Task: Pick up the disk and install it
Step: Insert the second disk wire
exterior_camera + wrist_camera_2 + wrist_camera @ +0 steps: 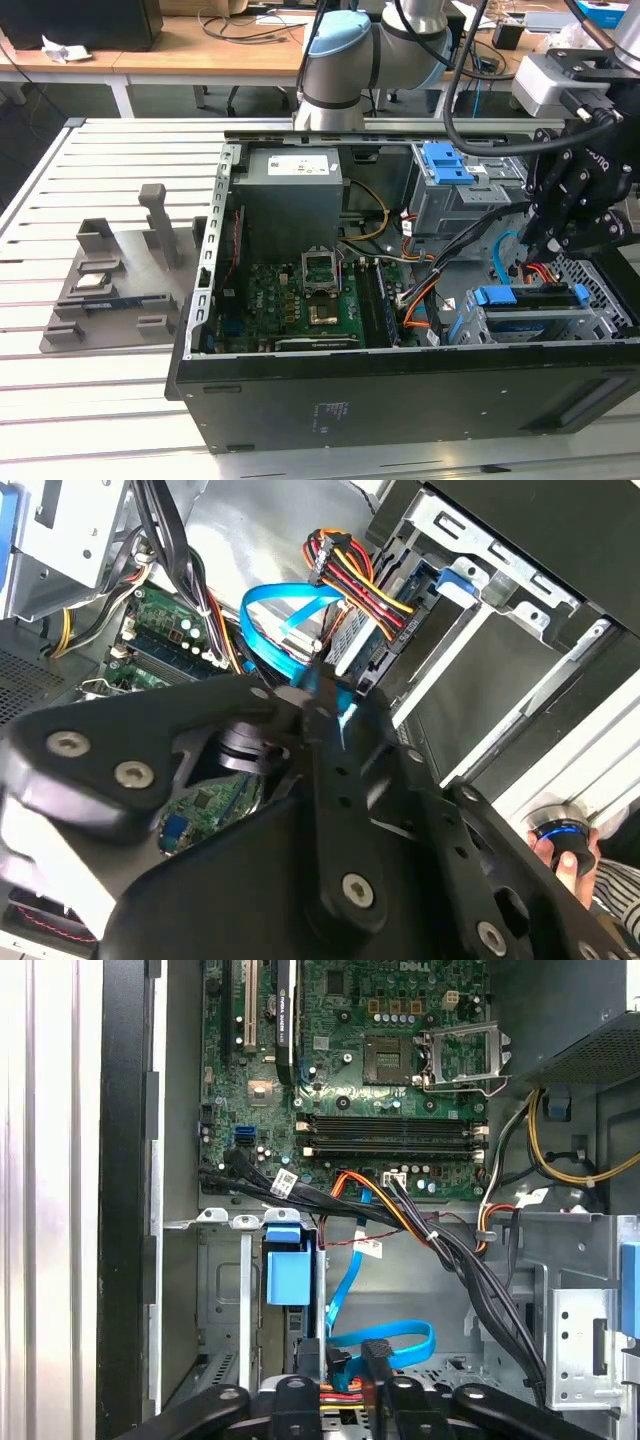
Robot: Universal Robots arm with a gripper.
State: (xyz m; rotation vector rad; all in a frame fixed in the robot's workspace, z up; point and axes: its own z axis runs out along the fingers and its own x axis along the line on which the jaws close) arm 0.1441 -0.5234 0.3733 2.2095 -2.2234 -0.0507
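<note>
**Disk lying in corner bay beneath gripper**

Grey fixture point(110, 285) is being shown at the exterior view's left, on the slatted table point(60, 400). A small square chip point(92, 282) is being carried on it.

Next to the fixture, the open case point(400, 395) is being viewed from above. Its power supply point(290, 190) is being seen at the far side. The motherboard point(300, 305) is being seen nearer the camera, with the socket point(322, 268) between the two. Orange, black and blue cables point(425, 290) are being run across the middle of the case.

Farther right, a grey cage point(465, 205) is being topped by a blue latch point(447, 163).

At the exterior view's right, the gripper point(545, 255) is being held inside the case, just above the near-right corner bay. It is partly open; whether it is closing cannot be told. Nothing is being shown clearly in its grasp.

The disk point(530, 300) is being held in that corner bay, directly below the gripper. Its blue frame is being seen along its upper edge.

In the first wrist view the disk point(287, 1278) is being seen edge-on in the bay, beside the case wall. A blue cable point(400, 1345) is being looped close to the gripper point(345, 1405).

In the second wrist view a person's hand point(548, 852) is being seen outside the case, at a blue-ringed knob point(560, 832).
</note>
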